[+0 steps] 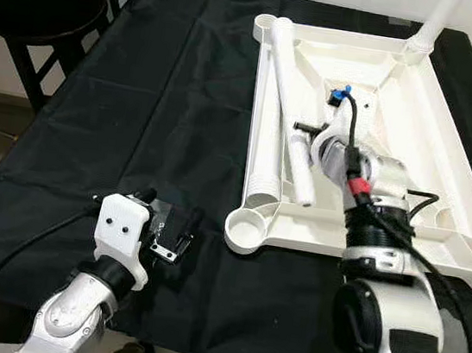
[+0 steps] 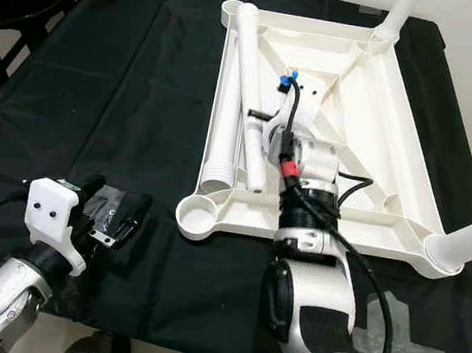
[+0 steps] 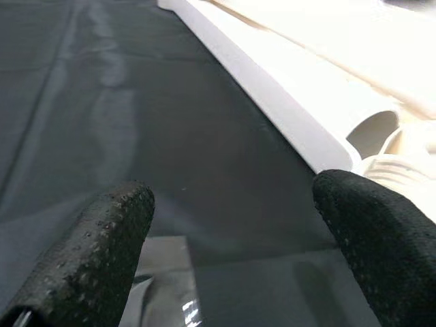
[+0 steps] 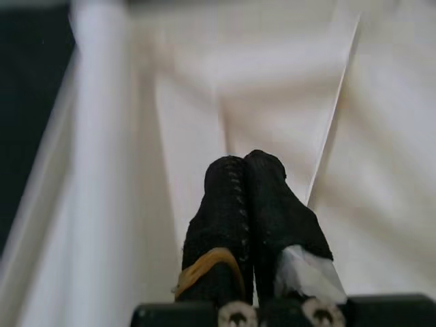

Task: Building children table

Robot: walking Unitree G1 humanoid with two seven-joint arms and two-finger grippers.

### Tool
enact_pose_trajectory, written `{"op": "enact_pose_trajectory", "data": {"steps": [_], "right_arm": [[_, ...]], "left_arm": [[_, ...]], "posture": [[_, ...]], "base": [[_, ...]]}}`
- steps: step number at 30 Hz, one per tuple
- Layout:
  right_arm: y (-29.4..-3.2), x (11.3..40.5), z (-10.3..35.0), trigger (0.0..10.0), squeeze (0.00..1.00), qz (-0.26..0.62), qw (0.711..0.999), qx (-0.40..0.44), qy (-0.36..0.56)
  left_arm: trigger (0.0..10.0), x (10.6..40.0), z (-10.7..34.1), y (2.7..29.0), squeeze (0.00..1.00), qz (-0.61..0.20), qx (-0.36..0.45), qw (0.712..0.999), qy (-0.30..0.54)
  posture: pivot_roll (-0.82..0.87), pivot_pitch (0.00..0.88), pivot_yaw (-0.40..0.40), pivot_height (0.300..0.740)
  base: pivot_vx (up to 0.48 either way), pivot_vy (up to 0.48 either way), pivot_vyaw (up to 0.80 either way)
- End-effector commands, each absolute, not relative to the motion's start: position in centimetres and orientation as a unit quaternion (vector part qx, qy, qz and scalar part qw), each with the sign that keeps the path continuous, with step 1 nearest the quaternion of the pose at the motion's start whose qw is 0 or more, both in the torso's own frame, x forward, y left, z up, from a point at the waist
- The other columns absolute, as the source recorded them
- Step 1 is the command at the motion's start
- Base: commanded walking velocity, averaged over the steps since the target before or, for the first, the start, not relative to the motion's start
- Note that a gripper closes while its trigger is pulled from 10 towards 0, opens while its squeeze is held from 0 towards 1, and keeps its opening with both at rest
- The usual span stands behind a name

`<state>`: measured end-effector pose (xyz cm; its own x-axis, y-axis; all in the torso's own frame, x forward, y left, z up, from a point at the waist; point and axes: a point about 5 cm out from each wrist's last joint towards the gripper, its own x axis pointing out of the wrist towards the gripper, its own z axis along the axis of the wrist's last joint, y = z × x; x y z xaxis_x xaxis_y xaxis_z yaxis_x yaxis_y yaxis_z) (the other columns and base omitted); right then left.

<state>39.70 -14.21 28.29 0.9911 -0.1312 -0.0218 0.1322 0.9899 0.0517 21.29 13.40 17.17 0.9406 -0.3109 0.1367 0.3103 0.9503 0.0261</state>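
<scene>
one upturned white tabletop [image 2: 398,137], two loose white legs [image 2: 233,98], two fitted legs [image 2: 470,247], one black cloth [image 2: 123,109], one stool [image 1: 44,16]

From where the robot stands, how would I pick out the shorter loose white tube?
Start at the big white tabletop lying upside down on the black cloth. Along its left inner edge lie two loose tubes; the shorter tube lies beside the long tube, nearer the right claw, and reaches the far corner.

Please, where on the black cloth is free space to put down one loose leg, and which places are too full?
Free: the wide cloth between the stool and the upturned tabletop, beyond the open left gripper. Crowded: inside the tabletop, where two loose legs lie beside the shut right gripper, and the near edge by both arms.
</scene>
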Motion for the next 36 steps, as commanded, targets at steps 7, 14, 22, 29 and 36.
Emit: {"op": "enact_pose_trajectory", "data": {"steps": [7,14,22,29,36], "right_arm": [[-11.2,39.1,29.7,10.0,1.0,0.041,0.998,-0.008,-0.045],[-9.3,40.2,29.6,10.0,1.0,0.125,0.991,0.044,-0.002],[-9.8,41.2,31.9,10.0,1.0,0.145,0.988,0.058,0.006],[-10.9,41.1,37.1,10.0,1.0,0.138,0.99,-0.002,0.027],[-10.5,40.7,36.9,10.0,1.0,0.171,0.977,-0.043,0.124]], "left_arm": [[10.0,21.2,16.7,13.4,0.0,-0.156,0.009,0.986,-0.056],[10.0,21.1,16.9,13.3,0.0,-0.156,0.007,0.986,-0.058],[10.0,21.1,17.2,13.3,0.0,-0.156,0.005,0.986,-0.058],[10.0,21.3,17.1,13.5,0.0,-0.162,0.005,0.985,-0.055],[10.0,21.4,17.1,13.4,0.0,-0.165,0.009,0.985,-0.053]], "posture": [[-0.02,0.289,-0.05,0.74],[-0.01,0.309,-0.054,0.74],[-0.02,0.343,-0.05,0.74],[-0.04,0.352,-0.04,0.74],[-0.06,0.351,-0.045,0.74]], "base": [[0.0,0.0,0.0],[0.0,0.0,0.0],[0.0,0.0,0.0],[0.0,0.0,0.0],[0.0,0.0,0.0]]}}
